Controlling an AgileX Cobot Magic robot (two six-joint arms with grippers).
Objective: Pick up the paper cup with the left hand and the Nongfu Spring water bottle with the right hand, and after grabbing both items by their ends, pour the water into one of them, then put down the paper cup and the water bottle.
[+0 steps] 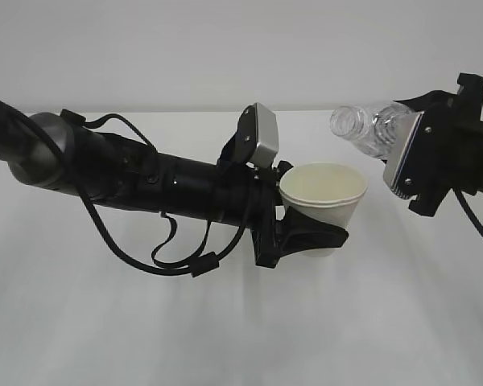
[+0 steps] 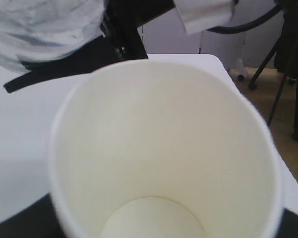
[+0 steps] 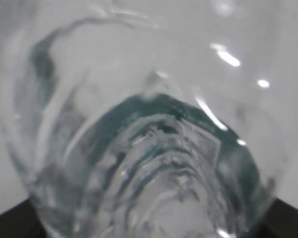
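left end effector (image 1: 310,235) clamps small white paper cup (image 1: 323,201), frame centre, above white desk (image 1: 225,322); right end effector (image 1: 419,165) holds clear ribbed plastic bottle (image 1: 369,129), upper right, mouth beside rim; tip slowly, mouth over cup

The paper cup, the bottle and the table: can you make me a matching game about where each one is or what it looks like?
Things:
1. paper cup
2. Nongfu Spring water bottle
3. table
4. left hand

Descriptions:
A. clear, tipped sideways, open mouth pointing left
B. white, flat, beneath everything
C. black, jaws around the cup
D. upright, cream inside, no water visible in it

Pairs: 1-D, 2-A, 3-B, 4-C
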